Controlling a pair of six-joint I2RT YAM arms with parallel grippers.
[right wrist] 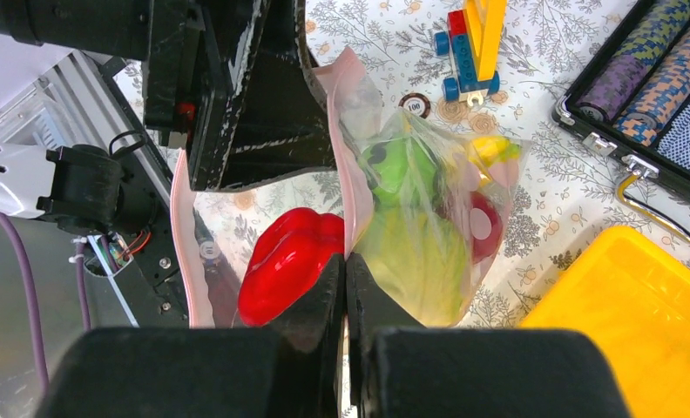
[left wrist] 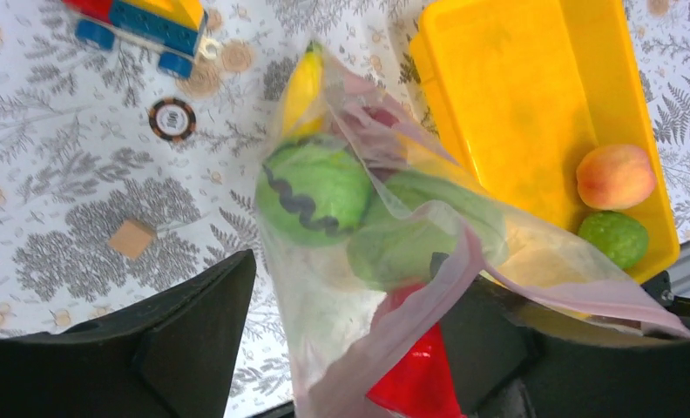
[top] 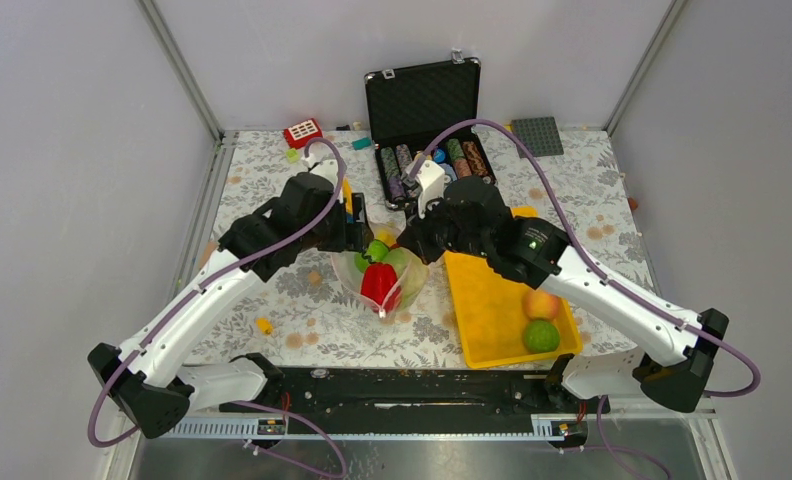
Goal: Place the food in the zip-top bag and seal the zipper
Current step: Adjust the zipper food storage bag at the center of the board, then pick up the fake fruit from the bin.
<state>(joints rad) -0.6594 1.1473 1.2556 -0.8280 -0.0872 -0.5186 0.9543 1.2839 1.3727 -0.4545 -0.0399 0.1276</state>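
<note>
Two pieces of food lie at the near right end of the yellow rectangular plastic tray (top: pixel 482 300): an orange-pink toy peach (left wrist: pixel 614 176) and a green round toy fruit (left wrist: pixel 618 238), just beside each other. The clear crinkly plastic zip-top bag (top: pixel 404 272) is just left of the tray, over the middle of the leaf-patterned counter (top: pixel 312 320), between the two grippers.

The right gripper (right wrist: pixel 346 272) has its fingers pressed together on the bag's edge. It pinches the thin pinkish zipper strip (right wrist: pixel 352 174), which runs up from between them. The left gripper (left wrist: pixel 343 259) has its fingers spread wide, with the bag hanging in the gap and the strip lying against the finger nearer the tray. I cannot tell whether that finger sits inside the mouth.

The mouth is open: in the right wrist view the two halves of the zipper strip stand apart, with a glossy red plastic pepper (right wrist: pixel 287 274) between them. Deeper in the bag are a green toy ball with a dark zigzag line (left wrist: pixel 311 187), a yellow plastic banana (left wrist: pixel 302 87), a larger pale green piece (left wrist: pixel 411 235) and a small red round fruit (right wrist: pixel 483 228).

An open black case of poker chips (top: pixel 427 110) stands at the far side. A toy brick car (left wrist: pixel 145 22) and a single poker chip (left wrist: pixel 171 118) lie on the counter near the bag.
</note>
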